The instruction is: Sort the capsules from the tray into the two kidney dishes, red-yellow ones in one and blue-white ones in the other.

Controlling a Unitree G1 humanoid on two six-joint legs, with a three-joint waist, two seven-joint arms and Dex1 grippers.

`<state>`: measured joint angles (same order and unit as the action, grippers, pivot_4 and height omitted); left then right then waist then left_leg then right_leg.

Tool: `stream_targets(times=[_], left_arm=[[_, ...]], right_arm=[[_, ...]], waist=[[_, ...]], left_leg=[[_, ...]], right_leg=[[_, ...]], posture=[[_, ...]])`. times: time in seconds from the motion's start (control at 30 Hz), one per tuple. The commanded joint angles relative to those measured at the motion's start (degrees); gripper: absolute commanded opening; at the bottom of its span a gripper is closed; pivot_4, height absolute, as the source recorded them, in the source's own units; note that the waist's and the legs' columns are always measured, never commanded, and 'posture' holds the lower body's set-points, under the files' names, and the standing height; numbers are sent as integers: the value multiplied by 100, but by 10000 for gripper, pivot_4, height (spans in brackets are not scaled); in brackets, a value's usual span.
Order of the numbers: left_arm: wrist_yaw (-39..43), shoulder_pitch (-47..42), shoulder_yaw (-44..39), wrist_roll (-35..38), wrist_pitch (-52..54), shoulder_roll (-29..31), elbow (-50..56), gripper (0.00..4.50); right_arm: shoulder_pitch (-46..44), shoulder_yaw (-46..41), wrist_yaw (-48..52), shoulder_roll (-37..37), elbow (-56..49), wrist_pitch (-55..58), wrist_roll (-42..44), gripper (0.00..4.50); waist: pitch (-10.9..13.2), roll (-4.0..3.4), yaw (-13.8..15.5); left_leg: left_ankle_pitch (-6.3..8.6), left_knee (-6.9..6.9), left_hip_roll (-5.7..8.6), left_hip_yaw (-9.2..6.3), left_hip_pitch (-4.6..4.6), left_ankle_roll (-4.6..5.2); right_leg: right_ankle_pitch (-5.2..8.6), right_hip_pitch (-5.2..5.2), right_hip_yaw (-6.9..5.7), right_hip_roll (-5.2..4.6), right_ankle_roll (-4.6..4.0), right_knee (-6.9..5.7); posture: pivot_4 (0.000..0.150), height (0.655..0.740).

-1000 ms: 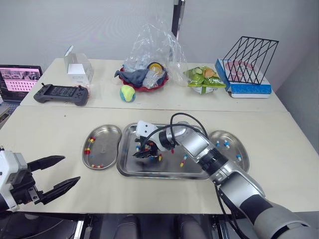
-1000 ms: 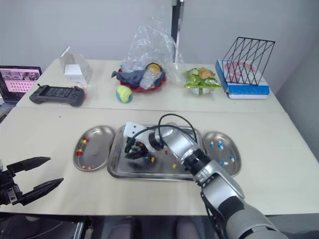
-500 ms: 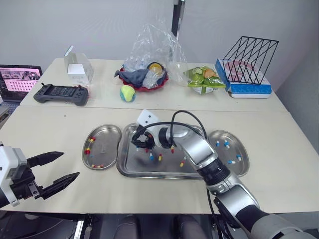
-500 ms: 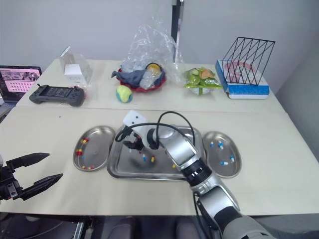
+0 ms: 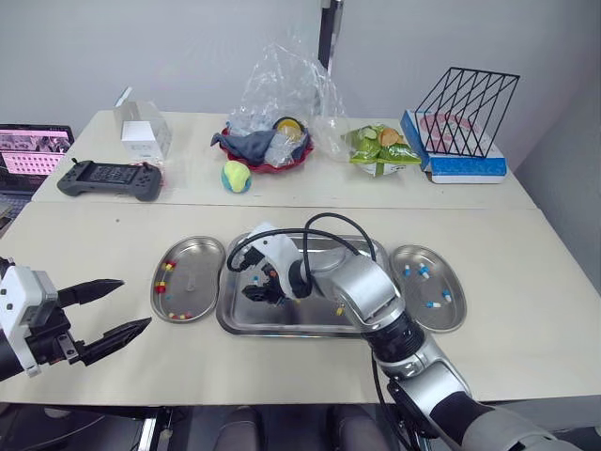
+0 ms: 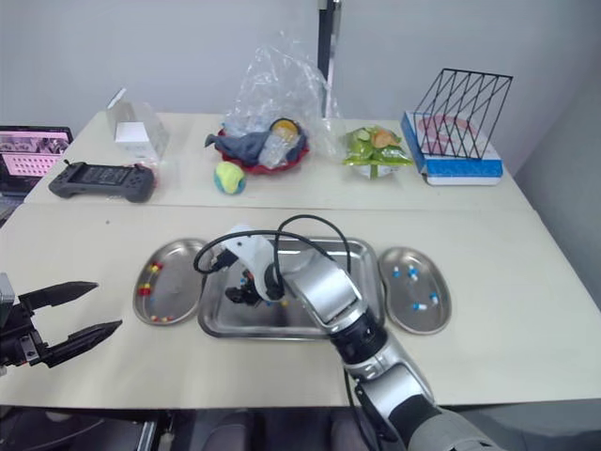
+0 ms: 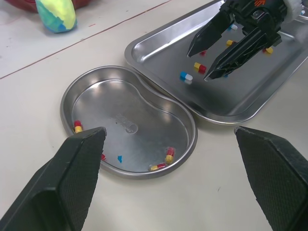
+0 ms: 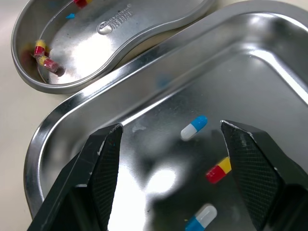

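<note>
Capsules point(image 8: 194, 127) lie loose in the tray point(image 8: 120, 161) beneath the right claw point(image 5: 261, 289), which gapes wide and empty (left claw point(image 5: 134, 303) wider still, short of the left dish point(image 5: 197, 258)).

Nothing you can actually read here. The shiny steel kidney-shaped dish point(image 8: 96, 50) left of the tray has a stamped mark point(image 8: 114, 19) in its floor (a round logo and two short lines of letters), too blurred to make out. The open laptop screen point(image 5: 33, 150) and the flat blue-and-white box point(image 5: 460, 167) carry print, too small to read.
</note>
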<state>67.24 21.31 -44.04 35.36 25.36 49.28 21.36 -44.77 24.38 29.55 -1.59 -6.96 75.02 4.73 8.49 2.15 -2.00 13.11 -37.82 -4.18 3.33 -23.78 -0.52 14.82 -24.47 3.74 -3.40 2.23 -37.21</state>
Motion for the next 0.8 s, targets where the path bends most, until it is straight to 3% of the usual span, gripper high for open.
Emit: stream_targets(times=[0.03, 0.57, 0.6, 0.73, 0.8], left_arm=[[76, -25, -147, 75, -38, 152, -23, 45000], [157, 120, -427, 441, 495, 281, 24, 45000], [209, 166, -477, 614, 705, 320, 50, 45000], [192, 224, -579, 751, 825, 355, 232, 45000], [158, 222, -596, 686, 782, 351, 227, 45000]], right_arm=[[19, -57, -321, -159, -64, -52, 22, 34033], [70, 9, -1035, -606, 750, -632, 78, 34033], [82, 33, -1021, -604, 809, -686, 92, 28526], [-11, 144, -1022, -661, 1093, -938, 65, 15692], [-28, 196, -1003, -660, 1125, -979, 71, 15692]], waist=[[0, 0, -11], [0, 0, -65], [0, 0, -69], [0, 0, -76], [0, 0, -78]], left_leg=[[0, 0, 0, -1, 0, 0], [0, 6, -2, -2, -1, 0], [0, 6, -2, -2, -1, 0], [0, 7, -7, -3, -1, 0], [0, 7, -7, -3, 1, 0]], right_leg=[[0, 0, 0, 0, 0, 0], [2, -6, -2, 1, -3, 1], [2, -5, -2, 1, -3, 1], [3, -6, -3, 3, -4, 1], [3, -4, -4, 3, -4, 1]], posture=[[1500, 7334], [1500, 7334], [1500, 7334], [1500, 7334], [1500, 7334]])
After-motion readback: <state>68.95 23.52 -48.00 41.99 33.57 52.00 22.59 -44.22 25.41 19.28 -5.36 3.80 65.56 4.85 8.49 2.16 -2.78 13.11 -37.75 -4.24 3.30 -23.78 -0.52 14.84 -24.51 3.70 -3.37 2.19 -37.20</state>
